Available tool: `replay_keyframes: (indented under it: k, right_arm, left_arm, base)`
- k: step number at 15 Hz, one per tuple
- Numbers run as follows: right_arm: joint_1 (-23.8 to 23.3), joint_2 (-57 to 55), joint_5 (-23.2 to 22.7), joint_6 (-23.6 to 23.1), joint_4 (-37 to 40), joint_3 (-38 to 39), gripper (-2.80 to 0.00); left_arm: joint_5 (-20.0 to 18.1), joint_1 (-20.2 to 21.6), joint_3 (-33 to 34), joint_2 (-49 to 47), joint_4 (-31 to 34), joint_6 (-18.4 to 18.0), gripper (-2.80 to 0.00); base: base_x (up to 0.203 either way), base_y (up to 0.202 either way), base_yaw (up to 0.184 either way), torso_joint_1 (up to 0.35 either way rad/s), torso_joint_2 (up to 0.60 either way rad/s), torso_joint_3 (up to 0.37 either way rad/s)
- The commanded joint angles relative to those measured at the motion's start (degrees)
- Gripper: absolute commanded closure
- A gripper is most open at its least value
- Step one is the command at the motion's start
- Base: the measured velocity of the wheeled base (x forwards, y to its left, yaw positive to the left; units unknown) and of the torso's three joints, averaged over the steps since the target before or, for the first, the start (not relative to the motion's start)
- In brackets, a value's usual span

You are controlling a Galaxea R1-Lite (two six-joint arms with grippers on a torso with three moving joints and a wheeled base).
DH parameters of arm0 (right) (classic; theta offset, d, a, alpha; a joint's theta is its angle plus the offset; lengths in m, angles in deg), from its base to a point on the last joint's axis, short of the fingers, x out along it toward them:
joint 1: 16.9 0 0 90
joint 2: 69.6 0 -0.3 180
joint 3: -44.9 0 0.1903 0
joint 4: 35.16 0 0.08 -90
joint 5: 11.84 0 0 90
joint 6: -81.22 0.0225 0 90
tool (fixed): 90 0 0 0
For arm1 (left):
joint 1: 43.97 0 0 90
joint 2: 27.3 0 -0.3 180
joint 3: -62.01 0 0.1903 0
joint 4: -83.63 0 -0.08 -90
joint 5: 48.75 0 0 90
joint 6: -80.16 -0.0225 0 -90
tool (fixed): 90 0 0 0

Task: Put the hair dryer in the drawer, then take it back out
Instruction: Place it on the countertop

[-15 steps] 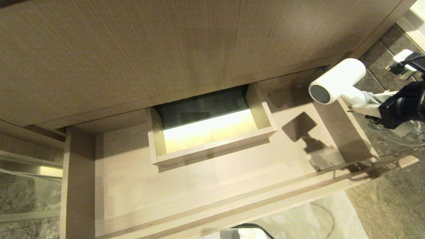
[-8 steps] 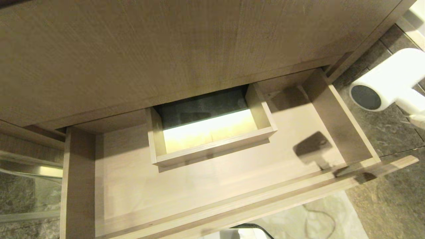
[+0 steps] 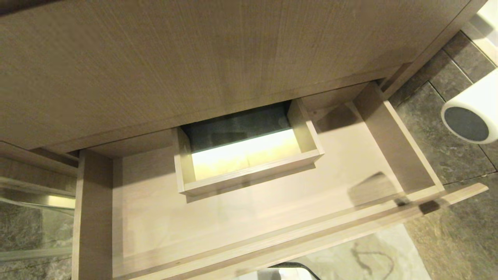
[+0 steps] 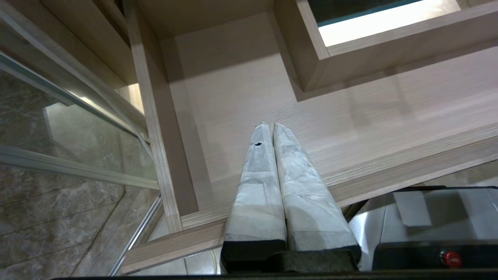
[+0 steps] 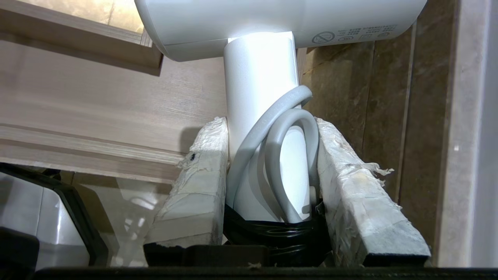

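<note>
The white hair dryer hangs at the head view's right edge, outside the drawer and over the dark floor, its dark grey round end facing me. My right gripper is shut on the hair dryer at its white handle, with the looped cord pinched between the taped fingers. The drawer stands pulled open with a boxed cutout inside and nothing on its floor. My left gripper is shut and parked over the drawer's front left part.
A taller wood-grain panel stands above the drawer. Dark stone floor tiles lie to the right. A glass panel with a metal frame stands to the left. Part of my base shows below the drawer front.
The right gripper has carried the hair dryer right and away from the drawer, from over its right wall to the head view's right edge. Its shadow slid toward the drawer front. The left arm kept still.
</note>
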Motion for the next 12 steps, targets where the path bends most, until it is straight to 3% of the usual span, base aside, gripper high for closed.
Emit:
replay_keyframes:
  k: [1, 5, 9, 12]
  right_arm:
    - [0.0, 2.0, -0.1, -0.3, -0.1, 0.6, 0.00]
    - [0.0, 3.4, -0.1, -0.2, 0.0, 1.4, 0.00]
    - [0.0, 3.9, -0.1, -0.2, -0.7, 1.4, 0.00]
    - [0.0, 4.7, -0.1, -0.2, -0.5, 1.5, 0.00]
  left_arm:
    - [0.0, 0.0, 0.1, 0.0, 0.0, 0.0, 0.00]
    - [0.0, 0.0, 0.1, 0.0, 0.0, 0.0, 0.00]
    - [0.0, 0.0, 0.1, 0.0, 0.0, 0.0, 0.00]
    - [0.0, 0.0, 0.1, 0.0, 0.0, 0.0, 0.00]
  base:
    - [0.000, 0.000, 0.000, 0.203, -0.35, -0.110]
    - [0.000, 0.000, 0.000, 0.248, -0.46, -0.191]
    - [0.000, 0.000, 0.000, 0.120, -0.50, -0.208]
    - [0.000, 0.000, 0.000, 0.444, -0.50, -0.224]
